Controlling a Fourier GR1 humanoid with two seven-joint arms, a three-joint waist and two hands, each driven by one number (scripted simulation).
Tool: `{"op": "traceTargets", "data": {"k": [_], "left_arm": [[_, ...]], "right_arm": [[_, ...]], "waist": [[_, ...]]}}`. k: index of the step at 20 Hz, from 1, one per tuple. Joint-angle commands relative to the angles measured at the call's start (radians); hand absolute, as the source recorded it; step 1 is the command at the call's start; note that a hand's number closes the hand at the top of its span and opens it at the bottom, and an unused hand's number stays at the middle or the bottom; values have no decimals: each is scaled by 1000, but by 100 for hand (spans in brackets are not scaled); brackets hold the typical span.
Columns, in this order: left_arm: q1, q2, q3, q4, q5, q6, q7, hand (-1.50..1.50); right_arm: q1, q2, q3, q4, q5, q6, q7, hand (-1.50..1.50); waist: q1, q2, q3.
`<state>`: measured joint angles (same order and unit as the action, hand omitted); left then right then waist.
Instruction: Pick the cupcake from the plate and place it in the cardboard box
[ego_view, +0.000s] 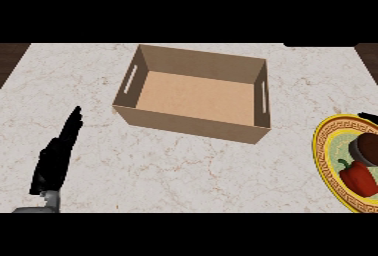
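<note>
Soft, even light falls on the pale marble counter (184, 165), with no glare and only the faintest shadows beneath things. The box (193, 93) is brighter on its floor and darker on its inner left wall and outer front face, so the light seems to come from above. The black left hand (55, 155) shows almost no shading.

I see the dark cupcake (366, 149) on the gold-rimmed plate (322, 160) at the right edge; the open cardboard box (193, 95) sits upright mid-counter, well apart.
</note>
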<state>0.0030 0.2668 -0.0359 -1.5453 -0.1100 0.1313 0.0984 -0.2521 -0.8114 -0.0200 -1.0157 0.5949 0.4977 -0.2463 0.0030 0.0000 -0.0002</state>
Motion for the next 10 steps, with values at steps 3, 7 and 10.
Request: {"op": "traceTargets", "data": {"k": [3,7,10], "left_arm": [[31,-20,27,-1,-13,-31,-37,0],[-25,-56,27,50,-55,-6,-21,0],[59,-46,30,-104,-38,-32,35,0]], "right_arm": [[42,39,-40,-70,30,31,37,-150],[58,52,-34,-43,93,1,-22,-150],[-3,91,-17,21,144,-17,-10,-150]], "waist": [[-4,-1,0],[-5,0,0],[3,0,0]]}}
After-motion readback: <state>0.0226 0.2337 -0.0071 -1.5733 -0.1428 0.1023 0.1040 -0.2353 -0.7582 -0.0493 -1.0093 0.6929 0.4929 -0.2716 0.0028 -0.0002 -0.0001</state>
